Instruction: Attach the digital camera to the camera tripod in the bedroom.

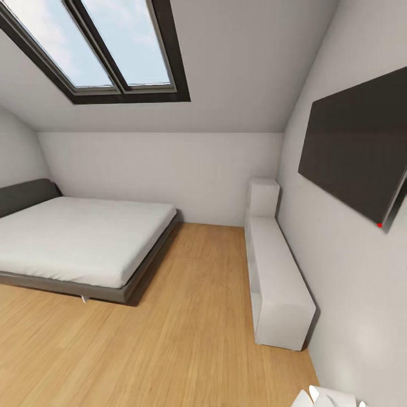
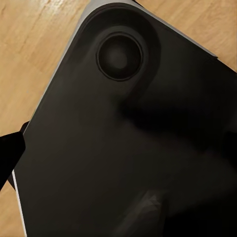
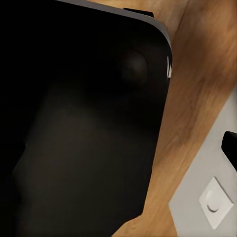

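Left gripper: not identifiable among the dark shapes of the left wrist view; open or closed cannot be told.
Right gripper: not identifiable in the right wrist view; open or closed cannot be told.
Left wrist view: broad black flat panel with a rounded corner and pale grey edge [image 2: 123, 148], close under the camera, bearing a round recessed disc [image 2: 120, 56] near that corner; light wood plank floor [image 2: 34, 44] beyond the edge.
Right wrist view: similar black rounded-corner panel [image 3: 79, 128] over warm wood floor [image 3: 197, 94]; pale grey wall surface with a small white square plate with a round centre [image 3: 216, 202] beside the floor.
Bedroom: pale grey walls [image 1: 164, 169], sloped ceiling with a dark-framed skylight window [image 1: 96, 45] showing blue sky.
Bed: low grey-framed bed with a white mattress and dark headboard [image 1: 79, 237], on the plank floor at the left of the head view.
Shelf: long low white shelf unit [image 1: 277, 277] along the right wall, with a taller white cube at its far end.
Wall screen: large black flat rectangular screen [image 1: 356, 147] mounted on the right wall above the shelf, tiny red dot at its lower corner.
Digital camera, camera tripod: location cannot be told.
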Controlling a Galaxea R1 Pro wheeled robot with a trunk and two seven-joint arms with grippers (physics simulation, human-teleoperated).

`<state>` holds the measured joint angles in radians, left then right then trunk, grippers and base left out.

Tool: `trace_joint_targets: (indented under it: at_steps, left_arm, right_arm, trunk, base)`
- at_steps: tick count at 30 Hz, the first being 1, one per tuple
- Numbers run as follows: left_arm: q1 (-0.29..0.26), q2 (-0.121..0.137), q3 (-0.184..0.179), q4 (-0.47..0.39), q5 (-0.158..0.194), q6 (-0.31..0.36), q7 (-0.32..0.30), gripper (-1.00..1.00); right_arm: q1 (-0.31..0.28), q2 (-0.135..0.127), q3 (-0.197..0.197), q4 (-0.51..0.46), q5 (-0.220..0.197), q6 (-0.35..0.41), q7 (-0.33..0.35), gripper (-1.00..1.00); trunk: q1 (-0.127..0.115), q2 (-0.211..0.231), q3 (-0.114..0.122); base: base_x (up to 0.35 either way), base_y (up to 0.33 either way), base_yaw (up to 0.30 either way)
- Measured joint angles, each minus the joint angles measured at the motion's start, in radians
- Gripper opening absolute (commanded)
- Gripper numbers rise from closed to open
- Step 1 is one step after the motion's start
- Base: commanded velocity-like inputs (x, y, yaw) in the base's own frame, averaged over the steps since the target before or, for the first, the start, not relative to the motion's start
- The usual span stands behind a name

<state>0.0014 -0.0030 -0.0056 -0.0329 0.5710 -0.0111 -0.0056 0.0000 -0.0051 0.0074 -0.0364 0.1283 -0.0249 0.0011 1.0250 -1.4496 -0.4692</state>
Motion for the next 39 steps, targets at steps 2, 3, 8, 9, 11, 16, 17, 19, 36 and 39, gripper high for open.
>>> trace_joint_targets:
  at_steps: [2,3,8,9,11,16,17,19,36,39]
  left_arm:
    - [0.000,0.000,0.000,0.000,0.000,0.000,0.000,1.00]
    - [0.000,0.000,0.000,0.000,0.000,0.000,0.000,1.00]
    - [0.000,0.000,0.000,0.000,0.000,0.000,0.000,1.00]
    - [0.000,0.000,0.000,0.000,0.000,0.000,0.000,1.00]
    - [0.000,0.000,0.000,0.000,0.000,0.000,0.000,1.00]
    - [0.000,0.000,0.000,0.000,0.000,0.000,0.001,1.00]
    - [0.000,0.000,0.000,0.000,0.000,0.000,0.001,1.00]
    - [0.000,0.000,0.000,0.000,0.000,0.000,0.001,1.00]
    - [0.000,0.000,0.000,0.000,0.000,0.000,0.001,1.00]
    - [0.000,0.000,0.000,0.000,0.000,0.000,0.001,1.00]
  right_arm:
    - [0.000,0.001,0.000,0.000,0.001,0.000,0.000,1.00]
    - [0.000,0.001,0.000,0.000,0.001,0.000,0.000,1.00]
    - [0.000,0.001,0.000,0.000,0.001,0.000,-0.001,1.00]
    - [0.000,0.001,0.000,0.000,0.001,0.000,-0.002,1.00]
    - [0.000,0.000,0.000,0.000,0.001,0.000,-0.002,1.00]
    - [0.000,-0.001,0.000,0.000,0.001,-0.001,-0.002,1.00]
    - [0.000,-0.001,0.000,0.000,0.001,-0.001,-0.002,1.00]
    - [0.000,-0.001,0.000,0.000,0.001,-0.001,-0.002,1.00]
    - [0.000,0.000,0.000,0.000,0.001,-0.001,-0.002,1.00]
    - [0.000,0.000,0.000,0.000,0.001,-0.001,-0.002,1.00]
  trunk:
    - [0.000,0.000,0.000]
    - [0.000,0.000,0.000]
    - [0.000,0.000,0.000]
    - [0.000,0.000,0.000]
    - [0.000,0.000,0.000]
    - [0.000,0.000,0.000]
    - [0.000,0.000,0.000]
    - [0.000,0.000,0.000]
    - [0.000,0.000,0.000]
    - [0.000,0.000,0.000]
  base:
    - [0.000,-0.004,0.000]
    - [0.000,-0.003,0.000]
    - [0.000,-0.001,0.015]
    - [0.000,-0.001,0.117]
    - [0.000,0.000,0.199]
    - [0.000,0.000,0.236]
    - [0.000,0.000,0.227]
    - [0.000,0.000,0.210]
    - [0.000,0.000,0.038]
    - [0.000,0.000,0.002]
